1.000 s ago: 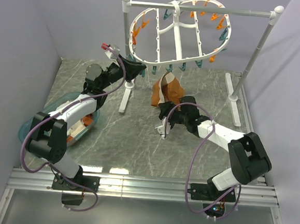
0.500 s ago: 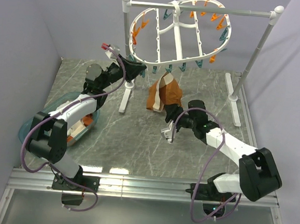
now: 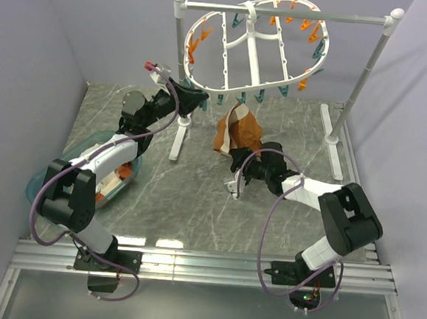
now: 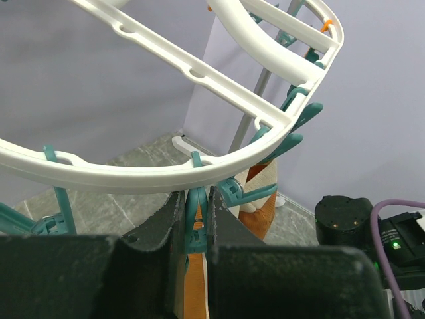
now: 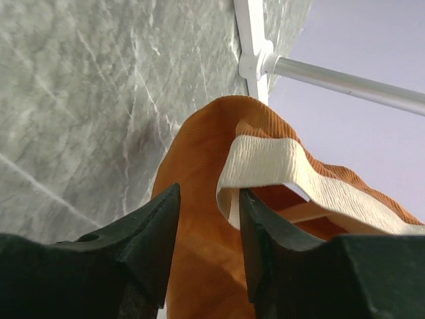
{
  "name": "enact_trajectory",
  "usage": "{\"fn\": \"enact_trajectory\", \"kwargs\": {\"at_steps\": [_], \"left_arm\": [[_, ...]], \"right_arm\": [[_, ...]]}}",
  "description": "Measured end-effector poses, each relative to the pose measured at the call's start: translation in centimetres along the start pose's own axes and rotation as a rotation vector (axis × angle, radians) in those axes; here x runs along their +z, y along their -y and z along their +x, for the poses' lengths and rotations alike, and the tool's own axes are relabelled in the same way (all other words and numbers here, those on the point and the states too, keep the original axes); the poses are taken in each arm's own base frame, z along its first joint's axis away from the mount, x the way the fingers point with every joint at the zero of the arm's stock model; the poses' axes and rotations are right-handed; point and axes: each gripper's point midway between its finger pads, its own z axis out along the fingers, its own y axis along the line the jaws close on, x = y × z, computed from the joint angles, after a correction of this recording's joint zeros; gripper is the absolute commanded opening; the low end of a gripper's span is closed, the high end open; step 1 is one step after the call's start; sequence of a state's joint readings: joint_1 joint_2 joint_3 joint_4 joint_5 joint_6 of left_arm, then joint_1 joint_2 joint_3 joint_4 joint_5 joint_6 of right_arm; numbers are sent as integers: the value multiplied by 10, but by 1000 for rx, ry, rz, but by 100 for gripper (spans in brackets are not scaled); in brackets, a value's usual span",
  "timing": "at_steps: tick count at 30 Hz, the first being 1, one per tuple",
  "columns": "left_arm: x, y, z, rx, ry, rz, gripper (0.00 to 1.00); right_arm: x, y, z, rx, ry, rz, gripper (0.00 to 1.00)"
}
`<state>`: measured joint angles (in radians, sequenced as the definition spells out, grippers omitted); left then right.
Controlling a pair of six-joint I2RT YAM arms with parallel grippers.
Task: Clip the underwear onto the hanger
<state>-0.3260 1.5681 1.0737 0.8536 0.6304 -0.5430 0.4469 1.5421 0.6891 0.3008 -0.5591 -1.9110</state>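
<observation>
now rust-orange, cream-trimmed underwear (image 5: pixel 199 166) hangs between half-open right fingers (image 5: pixel 143 232); left fingers (image 4: pixel 159 229) pinch a clothespin (image 4: pixel 196 216).

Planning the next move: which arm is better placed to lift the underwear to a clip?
Right, probably. The right gripper has its open jaws either side of the underwear, beside the cream waistband. The left gripper is shut on a teal clothespin on the hanger, so it is busy.
</observation>
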Motion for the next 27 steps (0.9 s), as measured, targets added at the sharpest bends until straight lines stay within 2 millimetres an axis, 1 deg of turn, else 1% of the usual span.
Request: {"fn": "enact_trajectory", "kwargs": {"at_steps": [1,2,4,8,10,13,16,18,20,21,23,27], "left_arm": [[0,0,0,0,0,0,0],[0,0,0,0,0,0,0],[0,0,0,-1,0,0,0],[1,-1,1,-2,-3,1,0],[2,-1,2,-4,-6,1,0],[2,-2,2,-5,-8,2,0],[2,-1,3,-5,-10,6,0],[2,-1,3,-5,-11,8,0],[2,-1,3,-5,-12,8,0],[2,-1,3,-6,-13,8,0],[2,0,4,-7,-15,10,0],[2,4,6,-10,-24,24,0]], "right_arm": [[2,0,2,0,-4,5,43],[4,1,5,4,-12,8,39],[8,4,11,6,-29,22,33],[12,13,20,31,-57,55,0],[11,20,22,65,-60,76,0],[9,40,17,118,-52,116,0],[4,74,0,148,-18,174,0],[-1,101,-19,152,16,225,0],[-4,118,-31,161,35,260,0],[-3,124,-38,169,49,269,0],[-1,128,-43,194,54,275,0],[1,128,-39,267,41,259,0]]}}
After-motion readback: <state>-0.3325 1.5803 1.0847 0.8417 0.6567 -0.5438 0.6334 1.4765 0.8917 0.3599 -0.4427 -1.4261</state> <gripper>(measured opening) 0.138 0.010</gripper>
